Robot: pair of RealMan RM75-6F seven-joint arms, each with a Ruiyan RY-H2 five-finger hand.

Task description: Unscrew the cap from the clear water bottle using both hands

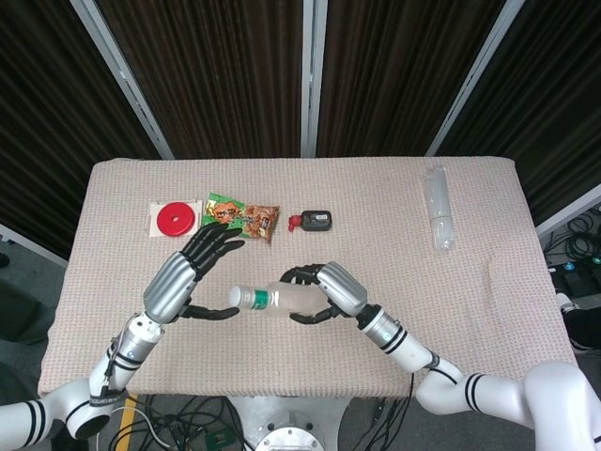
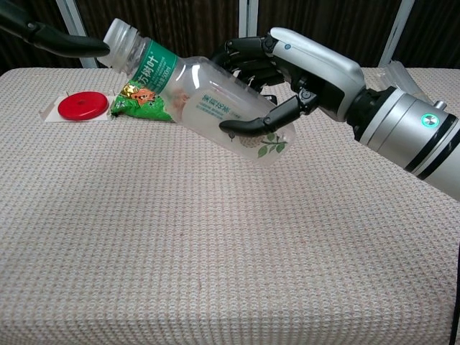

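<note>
Both my hands meet at the clear water bottle — my right hand grips its body, tilted above the bench, while my left hand is spread open, thumb tip at its neck.

Tilted bottle in right robot hand

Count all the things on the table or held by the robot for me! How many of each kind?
Clear water bottle, held above the table: 1
Red disc: 1
Snack packet: 1
Small black and red gadget: 1
Clear plastic wrapper: 1
Total: 5
</note>
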